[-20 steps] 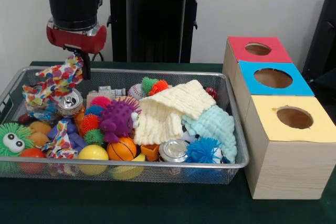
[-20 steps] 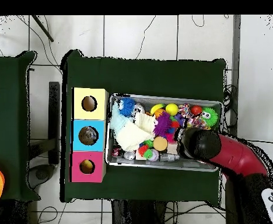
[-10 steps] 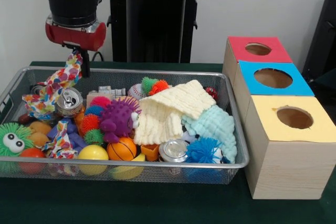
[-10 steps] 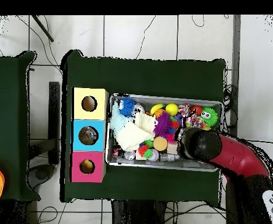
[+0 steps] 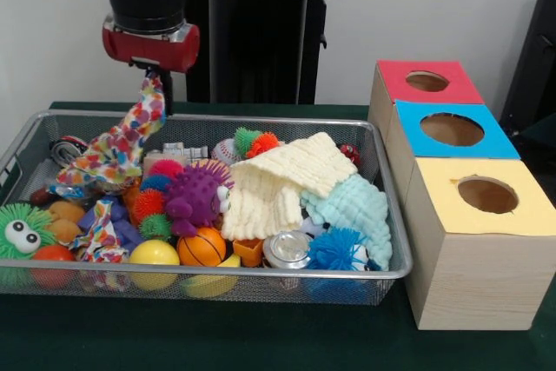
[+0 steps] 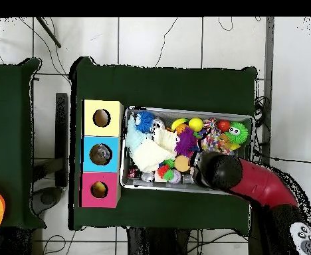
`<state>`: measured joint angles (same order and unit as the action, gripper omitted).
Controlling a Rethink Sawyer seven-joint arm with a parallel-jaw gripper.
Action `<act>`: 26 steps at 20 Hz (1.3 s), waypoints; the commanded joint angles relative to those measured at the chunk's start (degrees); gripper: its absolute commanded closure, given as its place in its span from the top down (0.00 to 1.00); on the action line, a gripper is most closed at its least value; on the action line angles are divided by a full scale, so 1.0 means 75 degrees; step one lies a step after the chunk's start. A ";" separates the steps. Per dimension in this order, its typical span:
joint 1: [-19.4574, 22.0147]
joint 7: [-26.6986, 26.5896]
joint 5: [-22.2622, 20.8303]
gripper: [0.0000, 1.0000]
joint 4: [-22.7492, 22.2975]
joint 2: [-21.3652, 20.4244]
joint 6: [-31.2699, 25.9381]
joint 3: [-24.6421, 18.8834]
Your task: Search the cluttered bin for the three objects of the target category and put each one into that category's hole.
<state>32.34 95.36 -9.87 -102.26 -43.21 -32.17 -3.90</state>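
At the near side of the wire bin (image 5: 208, 280), hard toys are lying along the front rim: a yellow ball (image 5: 154, 254), a small basketball (image 5: 201, 247) and a silver can (image 5: 287, 249). Behind them, in the middle, a cream cloth (image 5: 282, 182) is resting partly over a mint cloth (image 5: 356, 210), and a purple spiky ball (image 5: 193, 197) is sitting just beside them. To the side of the bin, three boxes are standing in a row, yellow (image 5: 486, 195), blue (image 5: 452, 129) and red (image 5: 426, 82), each with a round hole on top.

Further back, the gripper (image 5: 155, 82) is hanging over the bin's far corner and is pinching the top corner of a colourful patterned cloth (image 5: 117, 145). The cloth is hanging down stretched, and its lower end is lying among the toys. It looks light, soft and floppy, so it will sag and can drag neighbours. A bunched fold or corner seems the best place to hold.
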 commanded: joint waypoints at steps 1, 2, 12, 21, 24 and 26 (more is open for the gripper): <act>-0.0406 0.1545 0.0352 0.00 -0.0660 -0.0133 0.0489 -0.0106; -0.0459 0.1479 0.0282 0.00 -0.0629 -0.0136 0.0478 -0.0064; -0.0229 0.1384 0.0524 1.00 -0.0853 -0.0043 0.1205 -0.0306; -0.0213 0.1225 0.0613 1.00 -0.0845 -0.0023 0.1170 -0.0202; 0.0164 0.0793 0.0565 1.00 -0.0627 -0.0165 0.1076 -0.0378; 0.0235 0.0510 0.0522 1.00 -0.0135 -0.0188 0.0439 -0.0284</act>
<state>30.77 95.36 -7.68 -106.70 -44.37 -25.81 -3.86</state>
